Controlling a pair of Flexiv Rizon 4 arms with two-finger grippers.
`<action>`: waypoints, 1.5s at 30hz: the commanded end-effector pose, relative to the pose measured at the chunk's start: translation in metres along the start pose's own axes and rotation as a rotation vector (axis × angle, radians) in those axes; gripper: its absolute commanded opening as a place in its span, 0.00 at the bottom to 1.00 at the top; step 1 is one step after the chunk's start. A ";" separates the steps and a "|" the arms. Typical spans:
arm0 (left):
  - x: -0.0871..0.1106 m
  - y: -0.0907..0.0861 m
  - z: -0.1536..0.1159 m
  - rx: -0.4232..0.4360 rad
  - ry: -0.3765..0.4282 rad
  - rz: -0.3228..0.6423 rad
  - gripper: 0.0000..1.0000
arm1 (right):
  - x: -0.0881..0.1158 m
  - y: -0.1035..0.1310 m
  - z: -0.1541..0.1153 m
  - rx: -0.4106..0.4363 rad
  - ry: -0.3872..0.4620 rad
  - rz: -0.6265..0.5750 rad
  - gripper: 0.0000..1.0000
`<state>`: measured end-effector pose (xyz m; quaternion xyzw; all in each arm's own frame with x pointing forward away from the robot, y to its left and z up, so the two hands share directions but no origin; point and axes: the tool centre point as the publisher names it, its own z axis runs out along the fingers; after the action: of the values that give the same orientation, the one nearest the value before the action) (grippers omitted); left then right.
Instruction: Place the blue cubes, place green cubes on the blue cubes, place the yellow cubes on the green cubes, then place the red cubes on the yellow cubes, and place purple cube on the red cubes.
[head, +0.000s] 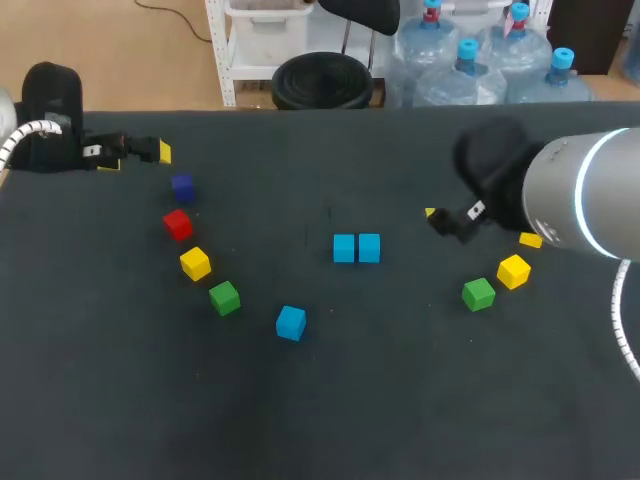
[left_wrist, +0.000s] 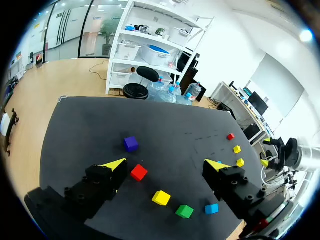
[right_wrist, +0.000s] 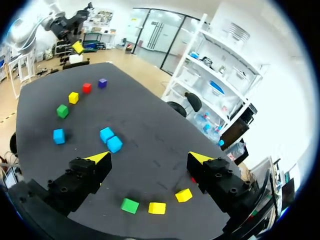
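Two blue cubes (head: 356, 248) sit side by side at mid-table, and a third blue cube (head: 291, 322) lies nearer the front. On the left, a purple cube (head: 182, 186), a red cube (head: 177, 224), a yellow cube (head: 195, 263) and a green cube (head: 224, 297) form an arc. On the right lie a green cube (head: 478, 294) and two yellow cubes (head: 513, 271); a red cube (right_wrist: 193, 179) peeks out beside a finger. My left gripper (head: 137, 158) hangs open and empty at the far left, above the purple cube (left_wrist: 131, 144). My right gripper (head: 440, 220) is open and empty, high over the right-hand cubes.
The table (head: 320, 400) is a dark mat. Its far edge runs just behind my left gripper. My right arm's thick grey link (head: 590, 195) covers the table's right side and part of one yellow cube (head: 530, 240).
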<state>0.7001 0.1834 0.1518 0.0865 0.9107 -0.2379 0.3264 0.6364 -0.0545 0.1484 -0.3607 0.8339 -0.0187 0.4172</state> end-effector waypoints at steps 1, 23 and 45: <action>0.001 0.002 0.000 0.008 -0.006 0.002 1.00 | 0.005 -0.006 0.002 0.019 -0.069 0.001 1.00; 0.001 0.002 0.000 0.008 -0.006 0.002 1.00 | 0.010 -0.025 0.013 0.019 -0.076 0.008 1.00; 0.001 0.002 0.000 0.008 -0.006 0.002 1.00 | 0.008 -0.023 0.015 0.010 -0.069 -0.007 1.00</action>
<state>0.7001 0.1834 0.1518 0.0866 0.9107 -0.2379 0.3265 0.6568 -0.0708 0.1430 -0.3626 0.8200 -0.0145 0.4427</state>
